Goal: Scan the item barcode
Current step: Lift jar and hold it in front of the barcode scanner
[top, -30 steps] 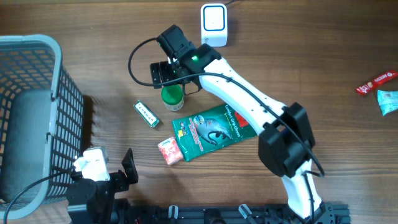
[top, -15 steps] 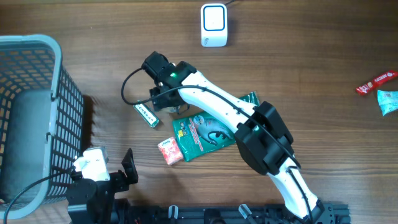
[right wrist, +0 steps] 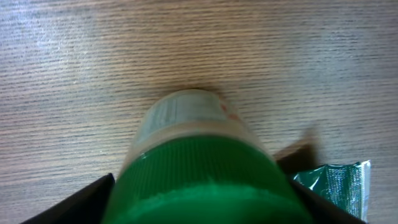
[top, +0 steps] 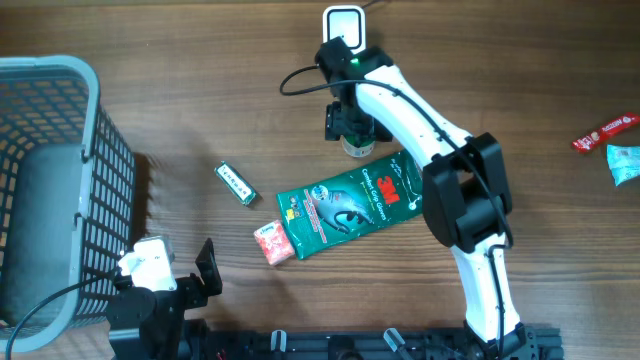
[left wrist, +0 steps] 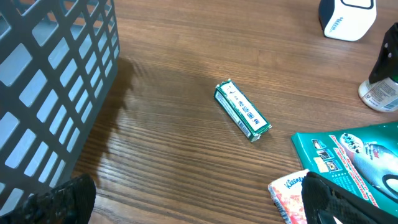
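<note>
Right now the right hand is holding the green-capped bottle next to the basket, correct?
Not the basket. The overhead view shows the right hand holding the green-capped bottle next to the white barcode scanner; the basket sits far left.

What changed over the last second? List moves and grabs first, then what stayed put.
The right end effector took hold of the green-capped bottle near the gum pack and carried it right and toward the far side, to just in front of the white scanner. The gum pack, green packet, tissue pack and basket stayed put.
</note>
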Tool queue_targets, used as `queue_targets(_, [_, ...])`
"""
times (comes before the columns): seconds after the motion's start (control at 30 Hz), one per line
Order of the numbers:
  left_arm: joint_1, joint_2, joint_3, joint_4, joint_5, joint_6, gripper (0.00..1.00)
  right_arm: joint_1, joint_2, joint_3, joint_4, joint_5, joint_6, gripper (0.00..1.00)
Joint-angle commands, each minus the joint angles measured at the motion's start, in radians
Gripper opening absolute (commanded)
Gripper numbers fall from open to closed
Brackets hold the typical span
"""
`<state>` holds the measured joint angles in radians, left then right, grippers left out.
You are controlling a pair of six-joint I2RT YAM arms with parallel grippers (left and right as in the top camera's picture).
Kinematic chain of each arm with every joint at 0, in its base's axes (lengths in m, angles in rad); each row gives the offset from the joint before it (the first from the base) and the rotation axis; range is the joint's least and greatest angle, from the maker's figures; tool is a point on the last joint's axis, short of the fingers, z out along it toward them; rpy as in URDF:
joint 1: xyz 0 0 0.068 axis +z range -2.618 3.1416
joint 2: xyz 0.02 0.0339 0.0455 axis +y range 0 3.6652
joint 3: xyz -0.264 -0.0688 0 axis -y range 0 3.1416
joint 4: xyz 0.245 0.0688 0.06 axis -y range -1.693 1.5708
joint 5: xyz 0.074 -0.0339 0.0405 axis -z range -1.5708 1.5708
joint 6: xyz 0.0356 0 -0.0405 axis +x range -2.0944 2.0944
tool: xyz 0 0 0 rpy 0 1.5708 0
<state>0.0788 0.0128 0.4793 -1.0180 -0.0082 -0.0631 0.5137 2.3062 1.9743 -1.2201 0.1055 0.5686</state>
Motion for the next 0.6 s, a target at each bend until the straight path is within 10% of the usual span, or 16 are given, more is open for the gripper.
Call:
queue_targets(0.0, [0.002,-0.007,-0.005,0.003,0.012,-0.005,1.00,-0.008,-0.093,0.021,-0.006,-0.101,0.011,1.00])
queue_targets(0.57, [0.002,-0.007,-0.005,0.003,0.012,-0.005,1.00,-0.042,-0.055,0.000,-0.026,-0.048,0.140,1.00])
